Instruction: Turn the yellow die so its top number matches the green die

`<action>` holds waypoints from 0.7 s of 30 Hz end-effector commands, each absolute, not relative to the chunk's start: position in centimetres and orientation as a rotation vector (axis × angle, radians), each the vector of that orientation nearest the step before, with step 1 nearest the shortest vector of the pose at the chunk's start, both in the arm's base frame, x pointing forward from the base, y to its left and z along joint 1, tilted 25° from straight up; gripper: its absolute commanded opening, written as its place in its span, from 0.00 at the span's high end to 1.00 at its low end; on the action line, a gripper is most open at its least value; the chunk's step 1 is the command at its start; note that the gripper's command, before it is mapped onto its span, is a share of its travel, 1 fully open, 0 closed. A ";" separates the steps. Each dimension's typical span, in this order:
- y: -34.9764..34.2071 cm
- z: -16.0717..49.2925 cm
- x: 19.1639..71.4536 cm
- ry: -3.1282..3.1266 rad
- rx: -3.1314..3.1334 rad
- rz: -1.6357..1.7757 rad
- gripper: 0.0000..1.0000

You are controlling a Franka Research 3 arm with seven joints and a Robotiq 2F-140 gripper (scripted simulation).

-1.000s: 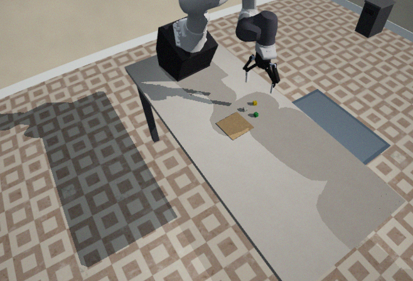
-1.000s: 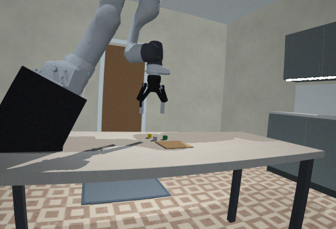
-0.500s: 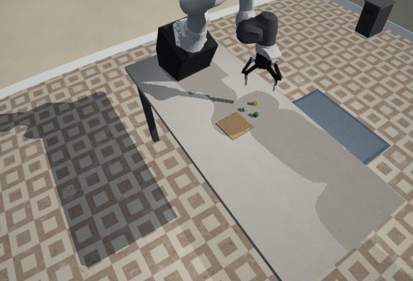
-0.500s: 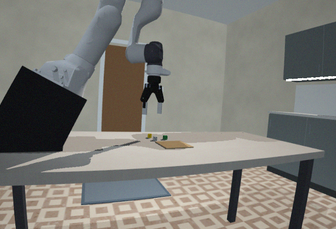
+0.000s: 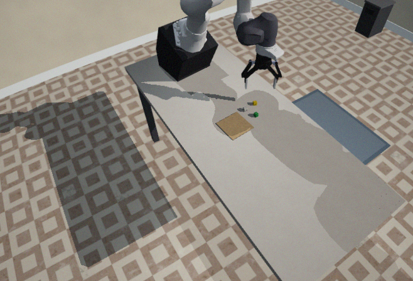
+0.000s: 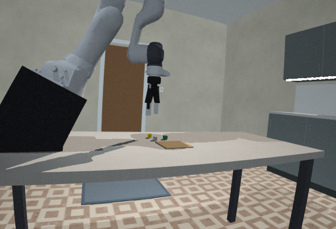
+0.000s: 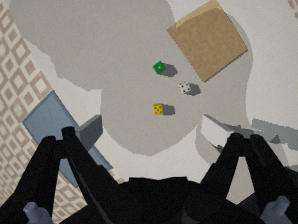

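A pale rectangular bench (image 5: 246, 198) (image 6: 228, 154) (image 7: 75, 45) is partly covered by shadow. It is overhung by the white Franka arm (image 5: 193, 36) (image 6: 98, 35). On the floor, a blue rug (image 5: 343, 125) (image 6: 122, 190) (image 7: 50, 117) is seen at 3 o'clock from the mat in the top view. The claw (image 5: 260, 88) (image 6: 152, 113) (image 7: 152, 124) is held pointing down above the bench, its fingers spread wide with nothing pinched. The square tan mat (image 5: 234, 125) (image 6: 173, 144) (image 7: 207, 41) is laid flat.

In the wrist view, the green die (image 5: 256, 114) (image 6: 165, 137) (image 7: 159, 67) is placed at 12 o'clock from the yellow die (image 5: 255, 103) (image 6: 149, 135) (image 7: 158, 109), and the white die (image 5: 245, 108) (image 6: 154, 138) (image 7: 185, 88) at 2 o'clock from it. All three are set apart on the bench, off the mat, which is found at 1 o'clock from the white die. By its top, one pale pip seems to be shown on the green die; several dark pips are shown on the yellow die, too small to be counted surely.
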State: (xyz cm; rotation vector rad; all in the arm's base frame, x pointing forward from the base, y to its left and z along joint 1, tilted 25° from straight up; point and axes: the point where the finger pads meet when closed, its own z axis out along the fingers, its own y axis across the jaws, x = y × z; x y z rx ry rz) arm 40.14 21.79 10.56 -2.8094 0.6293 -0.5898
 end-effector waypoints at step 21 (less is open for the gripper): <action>21.7 9.9 40.2 -0.181 -2.980 -0.671 0.00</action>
